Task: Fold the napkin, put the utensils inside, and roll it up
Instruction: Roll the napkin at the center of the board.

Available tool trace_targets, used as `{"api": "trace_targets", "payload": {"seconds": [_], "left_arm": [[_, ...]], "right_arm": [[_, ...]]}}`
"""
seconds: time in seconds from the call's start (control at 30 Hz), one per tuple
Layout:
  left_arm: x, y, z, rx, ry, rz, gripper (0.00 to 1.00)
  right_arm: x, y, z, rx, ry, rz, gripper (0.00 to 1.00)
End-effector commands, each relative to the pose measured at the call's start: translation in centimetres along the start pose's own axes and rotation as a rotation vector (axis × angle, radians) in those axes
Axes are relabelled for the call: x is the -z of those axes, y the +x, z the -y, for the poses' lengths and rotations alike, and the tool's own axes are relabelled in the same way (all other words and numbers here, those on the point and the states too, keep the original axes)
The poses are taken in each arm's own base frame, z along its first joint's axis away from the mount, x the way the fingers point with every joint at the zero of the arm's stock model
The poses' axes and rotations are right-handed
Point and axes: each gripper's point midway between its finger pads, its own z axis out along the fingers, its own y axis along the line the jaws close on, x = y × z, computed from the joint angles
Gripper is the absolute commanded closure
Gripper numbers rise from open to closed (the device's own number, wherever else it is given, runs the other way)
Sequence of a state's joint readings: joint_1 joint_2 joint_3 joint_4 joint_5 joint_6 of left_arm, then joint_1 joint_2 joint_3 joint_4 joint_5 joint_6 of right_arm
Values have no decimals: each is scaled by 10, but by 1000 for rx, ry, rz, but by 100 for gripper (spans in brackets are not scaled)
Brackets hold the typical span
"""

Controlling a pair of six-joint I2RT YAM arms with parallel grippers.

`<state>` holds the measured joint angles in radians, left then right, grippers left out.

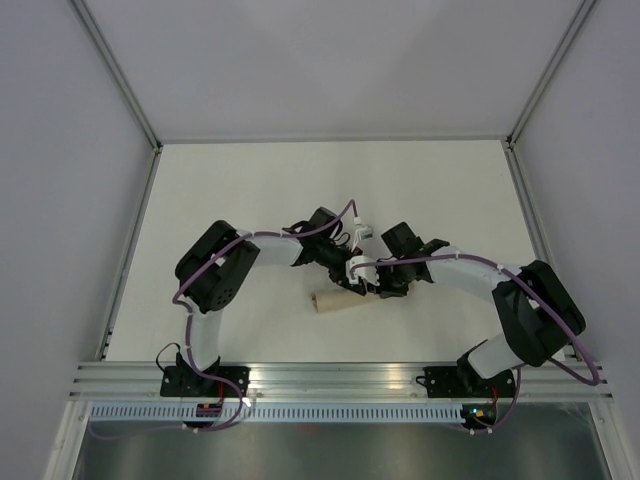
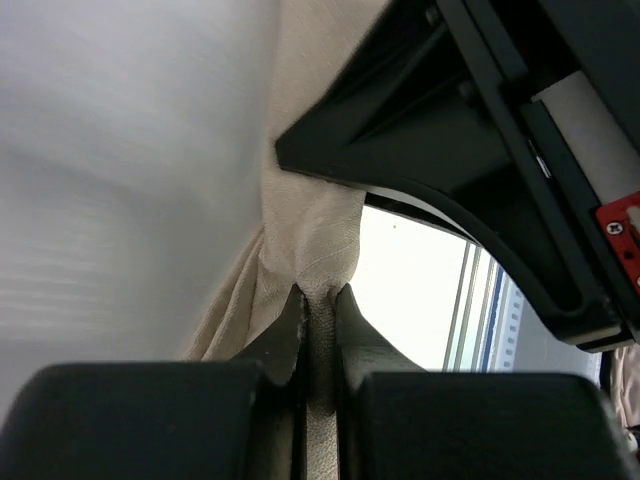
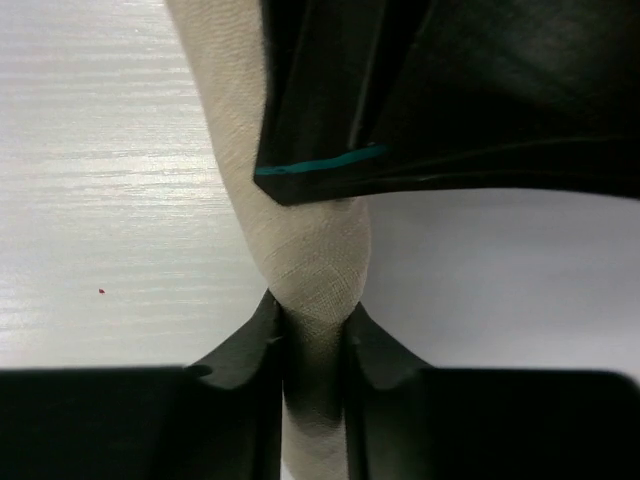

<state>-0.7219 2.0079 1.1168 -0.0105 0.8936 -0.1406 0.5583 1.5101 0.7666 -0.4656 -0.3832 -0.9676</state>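
1. Napkin lies on the white table as a short tan roll. It sits near the front edge, between the two arm bases. Its left end is free and its right end runs under the two grippers.
2. The left gripper is clamped on the napkin. In its wrist view the two dark fingers stand almost together with a thin pinch of beige cloth between them. Above the pinch the cloth widens into loose folds.
3. The right gripper is also grasping the napkin. Its fingers squeeze the cloth to a narrow waist, and the cloth passes on down between them. The plain weave shows clearly here.
4. From above, both grippers meet over the right end of the roll, close beside each other. Whether they touch cannot be told.
5. In the left wrist view the black housing of the other arm fills the upper right, close over the cloth. A red tag at its right edge carries a small white mark, too small to read.
6. In the right wrist view a thin teal stripe runs along the lower edge of the black body above the napkin.
7. A ribbed aluminium rail crosses the near edge of the table, and both arm bases are bolted to it.
8. Whether the utensils sit inside the roll cannot be told.
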Motion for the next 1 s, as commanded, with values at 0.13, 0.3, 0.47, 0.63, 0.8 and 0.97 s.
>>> {"api": "trace_targets", "payload": {"seconds": [0.13,0.3,0.47,0.63,0.8,0.97], "left_arm": [[10,-10,-23,32,-125,31,80],[27,-29,-29,15,-227,110,62],[47,-55,-28,-35,-326,217,55],[69,-70,-29,-50,-417,321,50],[95,-79,-34,-60,-527,409,49],[121,-76,-39,-82,-638,508,48]], "right_arm": [[-9,7,-2,-46,-127,-71,89],[-9,6,0,-89,-250,-83,90],[-5,12,4,-137,-336,-106,91],[-7,19,2,-175,-433,-126,91],[-10,22,2,-198,-501,-144,93],[-12,25,-1,-220,-570,-156,93]]}}
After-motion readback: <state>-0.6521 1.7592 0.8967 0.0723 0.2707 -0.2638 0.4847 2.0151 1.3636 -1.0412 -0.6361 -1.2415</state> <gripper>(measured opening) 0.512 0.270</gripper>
